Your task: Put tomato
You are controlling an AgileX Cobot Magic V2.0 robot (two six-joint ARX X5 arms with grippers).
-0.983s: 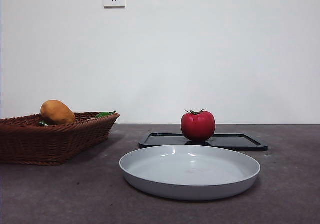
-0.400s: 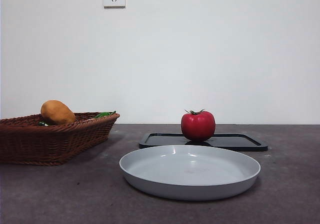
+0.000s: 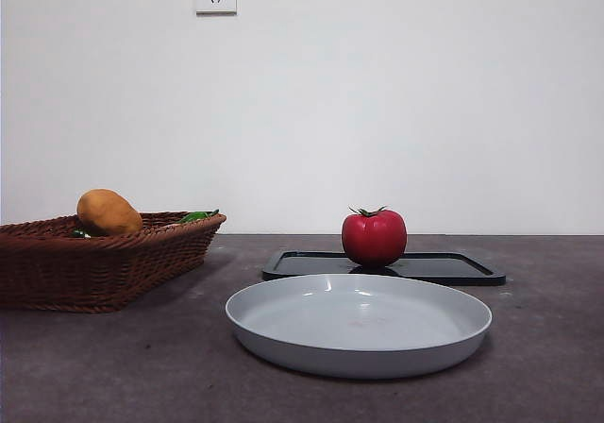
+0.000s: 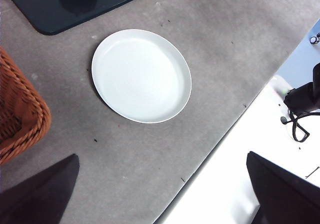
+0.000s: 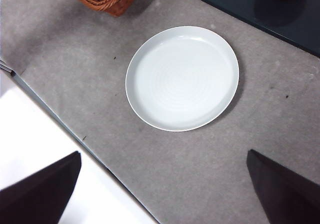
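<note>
Front view: tomato upright on black tray, just behind empty grey plate; no arm near it. L wrist view: left gripper high over table, jaws wide apart & empty, tomato only a red sliver beyond plate. R wrist view: right gripper likewise spread & empty, tomato shows more fully past plate, so R arm looks better placed to reach.
</note>
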